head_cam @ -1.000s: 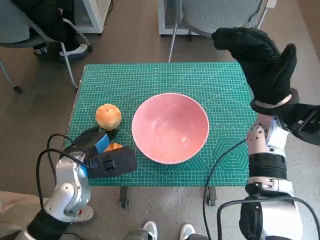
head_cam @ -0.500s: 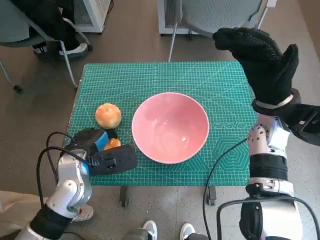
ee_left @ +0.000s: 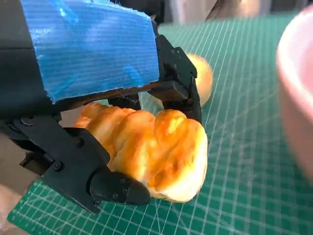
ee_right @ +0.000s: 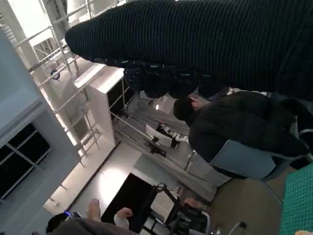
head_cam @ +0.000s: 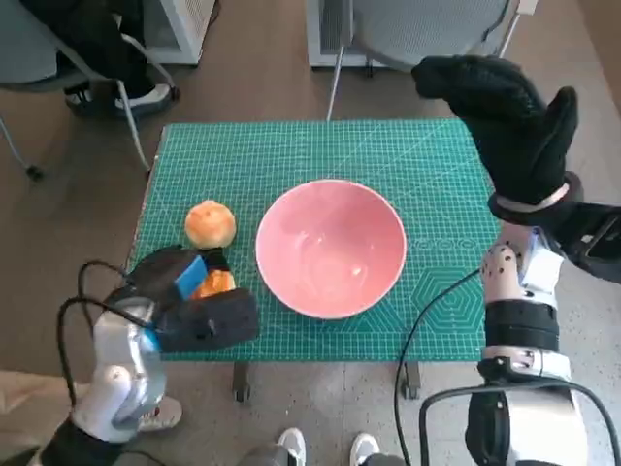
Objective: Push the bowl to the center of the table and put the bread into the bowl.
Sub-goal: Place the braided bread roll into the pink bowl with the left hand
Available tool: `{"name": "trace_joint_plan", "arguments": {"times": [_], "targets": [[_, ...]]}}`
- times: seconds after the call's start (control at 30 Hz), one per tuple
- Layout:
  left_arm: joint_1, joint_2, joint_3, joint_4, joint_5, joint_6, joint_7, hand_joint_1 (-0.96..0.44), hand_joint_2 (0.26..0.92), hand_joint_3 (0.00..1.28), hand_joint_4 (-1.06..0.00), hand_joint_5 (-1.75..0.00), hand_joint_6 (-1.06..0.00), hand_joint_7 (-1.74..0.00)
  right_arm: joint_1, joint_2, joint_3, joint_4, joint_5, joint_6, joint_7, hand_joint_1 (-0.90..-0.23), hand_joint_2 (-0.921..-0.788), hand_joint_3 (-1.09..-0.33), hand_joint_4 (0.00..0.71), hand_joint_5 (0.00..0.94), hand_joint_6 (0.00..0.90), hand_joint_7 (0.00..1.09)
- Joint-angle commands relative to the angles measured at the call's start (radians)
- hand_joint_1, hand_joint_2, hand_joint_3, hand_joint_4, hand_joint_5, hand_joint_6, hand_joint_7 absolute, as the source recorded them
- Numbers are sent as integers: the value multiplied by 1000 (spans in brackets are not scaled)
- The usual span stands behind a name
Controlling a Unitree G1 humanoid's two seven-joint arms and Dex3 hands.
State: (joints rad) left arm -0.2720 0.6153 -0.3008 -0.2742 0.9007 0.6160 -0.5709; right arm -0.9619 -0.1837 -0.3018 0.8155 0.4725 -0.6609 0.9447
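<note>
A pink bowl sits near the middle of the green cutting mat. My left hand is at the mat's front left and grips a golden, ridged piece of bread, whose orange edge peeks out in the head view. A round tan bun lies just beyond that hand, left of the bowl; it shows behind the fingers as a pale bun in the left wrist view. My right hand hangs raised over the mat's far right corner, fingers spread, holding nothing.
Chair legs and a grey chair stand beyond the table's far edge. Another chair stands at the far left. A seated person in dark clothes shows in the right wrist view. Black cables hang at the table's front right.
My left hand with the bread has lifted slightly and drawn toward the table's front left. The bowl, the bun and my right hand have stayed put.
</note>
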Motion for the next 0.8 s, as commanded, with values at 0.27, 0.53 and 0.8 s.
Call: {"name": "trace_joint_plan", "arguments": {"times": [0.27,0.53,0.8], "targets": [[41,18,112,-183,-27,-20,-38,6,745,387,-664,-1399,-703,-956,25,6,3,12,4,6,4,-674,-921,-787,319,3,415,9],[29,12,197,-294,-81,-55,-45,6,829,189,-733,-1287,-734,-899,20,6,1,16,10,14,10,-674,-921,-785,320,3,411,7],[-60,9,228,-339,-112,-90,-50,4,853,124,-773,-1206,-728,-932,20,6,1,13,9,13,7,-675,-921,-783,323,3,410,6]]}}
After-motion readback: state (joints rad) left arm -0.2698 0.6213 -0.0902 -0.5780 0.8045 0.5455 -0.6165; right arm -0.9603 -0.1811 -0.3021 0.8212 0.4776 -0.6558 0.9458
